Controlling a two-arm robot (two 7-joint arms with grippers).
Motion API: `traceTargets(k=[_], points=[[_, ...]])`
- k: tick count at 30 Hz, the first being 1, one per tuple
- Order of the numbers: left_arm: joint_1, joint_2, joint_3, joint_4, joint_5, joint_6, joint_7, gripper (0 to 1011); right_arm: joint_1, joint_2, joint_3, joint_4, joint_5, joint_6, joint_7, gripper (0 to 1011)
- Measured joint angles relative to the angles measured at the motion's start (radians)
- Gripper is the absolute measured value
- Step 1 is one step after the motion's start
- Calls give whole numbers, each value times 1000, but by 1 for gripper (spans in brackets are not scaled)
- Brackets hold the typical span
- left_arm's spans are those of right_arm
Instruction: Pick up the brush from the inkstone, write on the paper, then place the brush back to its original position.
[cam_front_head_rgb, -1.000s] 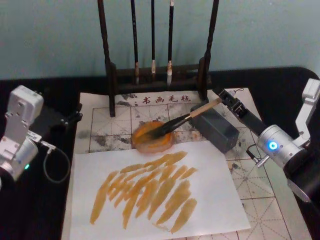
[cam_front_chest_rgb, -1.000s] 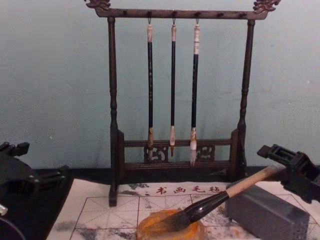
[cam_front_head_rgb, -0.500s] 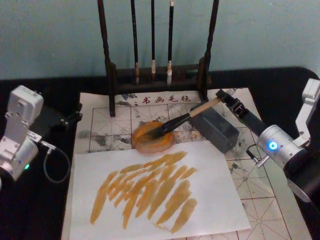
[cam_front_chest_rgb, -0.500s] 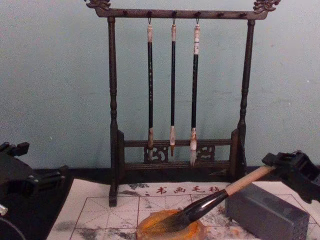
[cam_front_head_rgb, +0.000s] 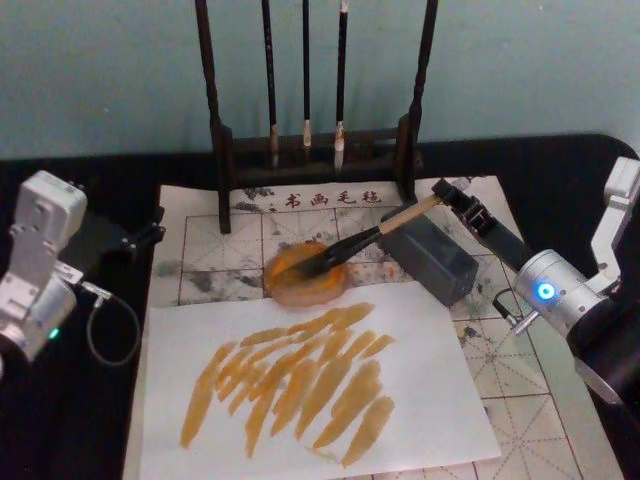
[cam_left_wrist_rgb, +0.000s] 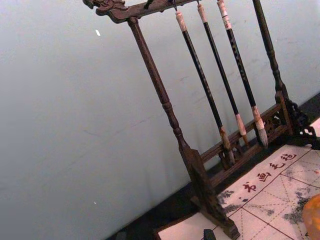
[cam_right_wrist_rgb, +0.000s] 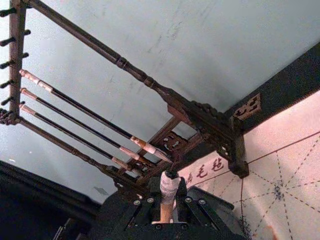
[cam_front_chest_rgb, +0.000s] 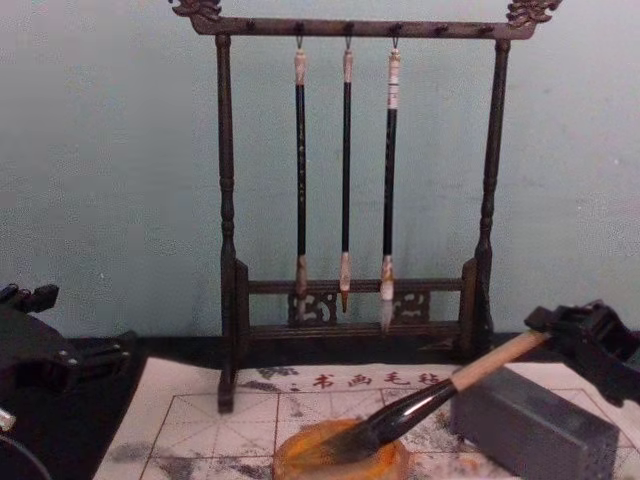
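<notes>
Brush (cam_front_head_rgb: 350, 245): bristles in the inkstone (cam_front_head_rgb: 290, 288), handle propped on the grey block (cam_front_head_rgb: 435, 258), probably to keep the wet hairs off the paper (cam_front_head_rgb: 420, 390).
Right pincer (cam_front_head_rgb: 443, 192): closed on the handle's end.
Left pincer (cam_front_head_rgb: 135, 238): parked at the counter's left.

Rack (cam_front_head_rgb: 211, 100) close behind inkstone (cam_front_head_rgb: 300, 283), grey block (cam_front_head_rgb: 432, 258) beside.

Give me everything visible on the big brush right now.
The brush is thick, with a pale wooden handle, glossy black ferrule, dark bristles and a whitish end cap. It lies tilted, bristles down in the orange inkstone, and the handle rises over a corner of the grey block. Contact there is unclear. The right end effector sits at its capped end.
</notes>
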Motion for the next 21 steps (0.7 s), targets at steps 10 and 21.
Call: traceTargets(k=[10,21], points=[[0,0,0,0,0,0,0,1001,0,2,0,0,15,5,1,195],[0,0,0,0,0,0,0,1001,0,11,12,-20,99,29,-3,195]])
